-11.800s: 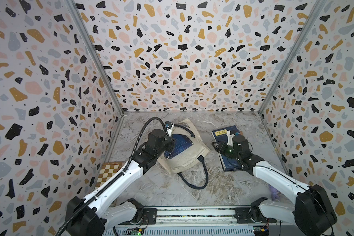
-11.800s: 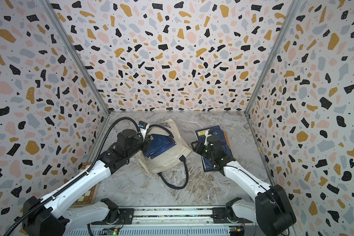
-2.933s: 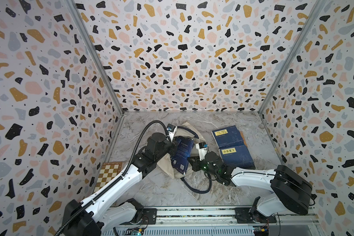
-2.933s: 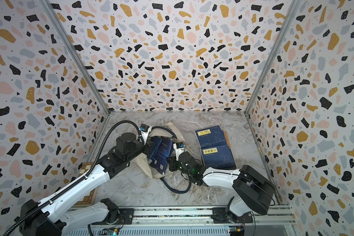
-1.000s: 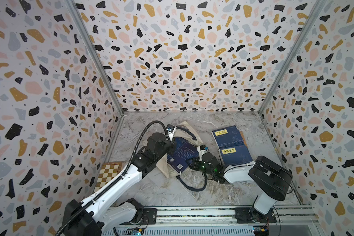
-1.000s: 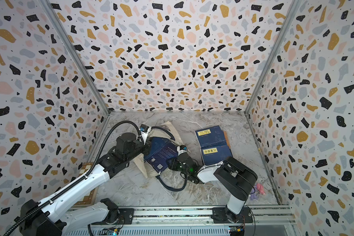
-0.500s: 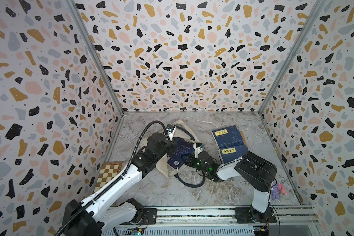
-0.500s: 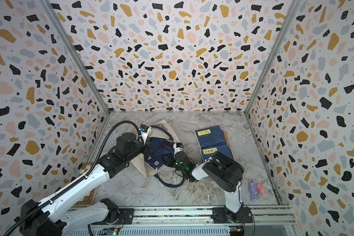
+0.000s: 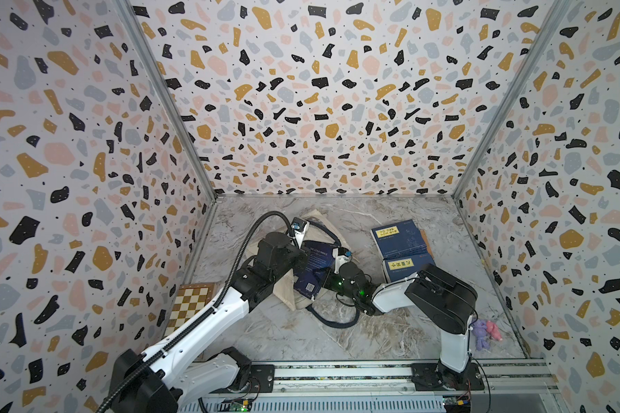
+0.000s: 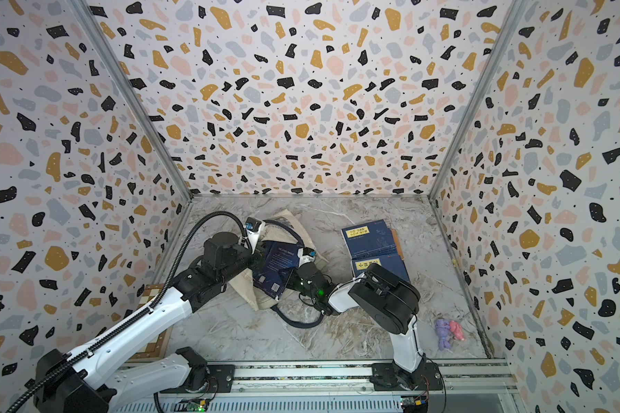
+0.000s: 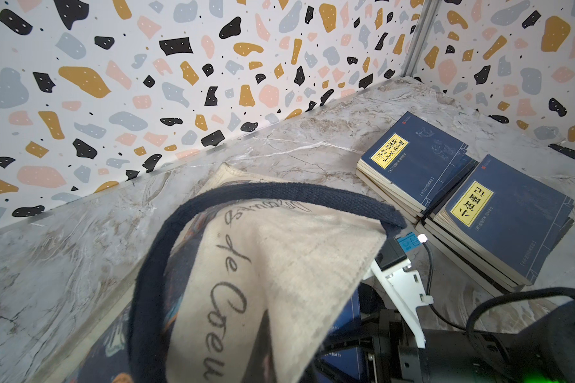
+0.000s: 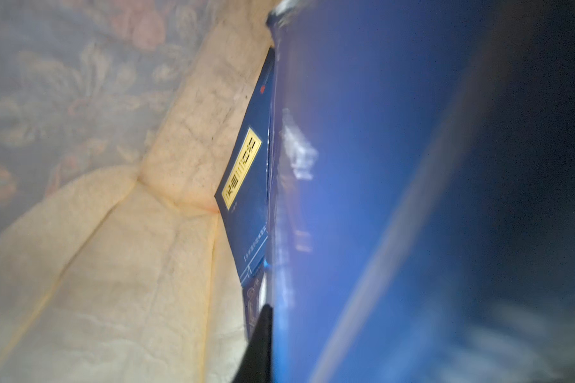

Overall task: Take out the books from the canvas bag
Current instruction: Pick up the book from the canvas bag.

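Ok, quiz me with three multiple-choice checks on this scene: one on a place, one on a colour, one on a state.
1. Where does the chessboard box lie?
A at the back wall; B by the right wall; C by the left wall
2. What colour are the title labels on the books out on the table?
A yellow; B red; C green
3. The right gripper is:
A open above the table; B shut on a book in the canvas bag; C shut on the chessboard box

Answers: C, it sits beside that wall, partly under the left arm; A, both top covers show yellow labels; B, it pinches the navy cover at the bag's mouth.
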Motion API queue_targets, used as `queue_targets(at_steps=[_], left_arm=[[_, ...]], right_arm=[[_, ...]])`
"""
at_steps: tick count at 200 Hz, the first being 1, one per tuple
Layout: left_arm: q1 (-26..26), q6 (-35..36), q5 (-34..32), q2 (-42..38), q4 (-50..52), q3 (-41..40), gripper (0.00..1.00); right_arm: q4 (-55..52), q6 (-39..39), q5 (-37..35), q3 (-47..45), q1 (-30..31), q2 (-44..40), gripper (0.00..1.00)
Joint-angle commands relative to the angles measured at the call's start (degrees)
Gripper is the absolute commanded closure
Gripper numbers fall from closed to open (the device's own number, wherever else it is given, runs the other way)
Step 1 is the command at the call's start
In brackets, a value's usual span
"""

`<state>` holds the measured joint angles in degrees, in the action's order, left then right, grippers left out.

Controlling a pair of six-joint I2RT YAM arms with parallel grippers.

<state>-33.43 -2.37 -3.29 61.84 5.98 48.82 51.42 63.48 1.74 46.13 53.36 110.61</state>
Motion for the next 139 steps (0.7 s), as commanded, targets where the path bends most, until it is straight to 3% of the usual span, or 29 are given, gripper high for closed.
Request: queue_targets(at_steps=[1, 85, 139], left_arm=[[-0.2, -0.4, 2.1, -1.6, -5.4, 1.2, 1.00], [-0.2, -0.7, -0.5, 0.5, -3.5, 2.4, 1.00], [-0.1, 0.4, -3.1, 1.1, -3.6, 2.5, 1.00]], right_arm=[[0.0, -1.0, 0.2, -0.6, 0.4, -3.4, 0.98], [-9.6, -15.5, -3.6, -10.9, 3.1, -26.1, 1.00], [-15.7, -20.7, -5.0, -17.9, 3.3, -43.1, 1.00]])
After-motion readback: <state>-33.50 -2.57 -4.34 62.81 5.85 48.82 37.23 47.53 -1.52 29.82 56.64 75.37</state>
